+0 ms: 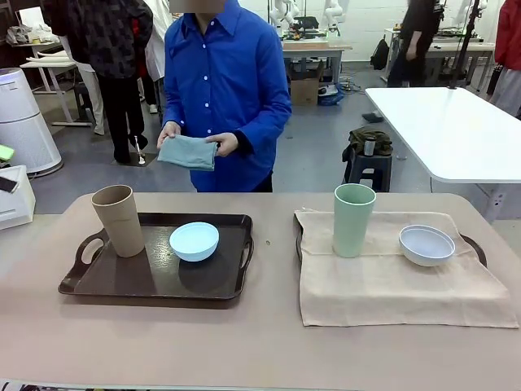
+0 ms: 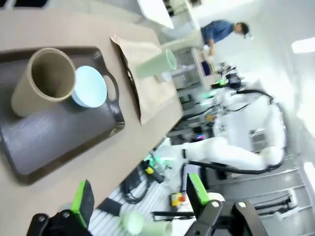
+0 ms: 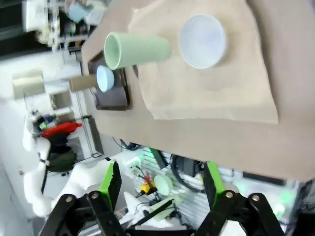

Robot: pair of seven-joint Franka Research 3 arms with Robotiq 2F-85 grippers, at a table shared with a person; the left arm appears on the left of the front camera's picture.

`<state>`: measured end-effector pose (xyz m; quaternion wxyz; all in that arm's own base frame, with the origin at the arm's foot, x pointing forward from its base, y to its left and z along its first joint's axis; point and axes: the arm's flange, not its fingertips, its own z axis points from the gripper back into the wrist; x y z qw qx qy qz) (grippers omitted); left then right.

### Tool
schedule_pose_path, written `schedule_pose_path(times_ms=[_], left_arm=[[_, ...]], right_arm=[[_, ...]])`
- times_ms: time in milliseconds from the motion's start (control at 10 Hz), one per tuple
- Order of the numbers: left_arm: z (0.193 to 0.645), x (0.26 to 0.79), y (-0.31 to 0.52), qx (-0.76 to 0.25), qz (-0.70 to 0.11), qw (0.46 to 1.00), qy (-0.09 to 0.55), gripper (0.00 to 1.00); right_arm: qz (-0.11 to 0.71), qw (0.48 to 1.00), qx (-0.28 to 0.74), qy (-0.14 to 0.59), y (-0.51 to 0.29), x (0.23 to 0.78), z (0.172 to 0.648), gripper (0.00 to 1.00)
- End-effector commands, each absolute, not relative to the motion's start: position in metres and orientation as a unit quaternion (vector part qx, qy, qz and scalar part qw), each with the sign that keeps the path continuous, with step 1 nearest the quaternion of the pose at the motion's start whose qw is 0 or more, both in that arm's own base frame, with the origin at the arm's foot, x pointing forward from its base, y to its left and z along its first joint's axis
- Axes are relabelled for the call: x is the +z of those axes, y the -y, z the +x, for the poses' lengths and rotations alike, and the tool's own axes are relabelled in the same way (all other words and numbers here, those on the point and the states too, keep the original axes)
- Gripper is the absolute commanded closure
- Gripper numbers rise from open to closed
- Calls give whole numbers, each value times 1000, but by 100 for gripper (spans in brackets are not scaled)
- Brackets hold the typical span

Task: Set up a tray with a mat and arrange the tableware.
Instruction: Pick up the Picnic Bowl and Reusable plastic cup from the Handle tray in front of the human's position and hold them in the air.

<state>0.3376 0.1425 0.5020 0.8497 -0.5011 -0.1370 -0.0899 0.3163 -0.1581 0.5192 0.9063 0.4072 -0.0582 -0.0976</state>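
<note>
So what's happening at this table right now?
A person at the far side holds a folded blue-grey cloth. The tan cup and light blue bowl sit on a bare dark brown tray. The pale green cup and white bowl sit on a beige mat spread over a second tray. The left gripper and right gripper are open, holding nothing.
</note>
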Motion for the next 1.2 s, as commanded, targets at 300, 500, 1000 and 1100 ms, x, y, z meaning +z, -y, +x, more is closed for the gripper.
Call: schedule_pose_path(times_ms=[300, 500, 1000, 1100], left_arm=[[330, 479, -182, 39, -528, 843, 93, 0], [330, 464, -186, 18, -529, 844, 84, 0], [346, 460, -197, 108, -519, 842, 104, 0], [353, 460, -203, 122, -517, 840, 105, 0]], right_arm=[[402, 907, -68, 103, 165, 512, 322, 13], [407, 906, -61, 100, 166, 518, 319, 13], [413, 897, -110, 117, 168, 509, 325, 13], [414, 894, -120, 122, 171, 507, 326, 13]])
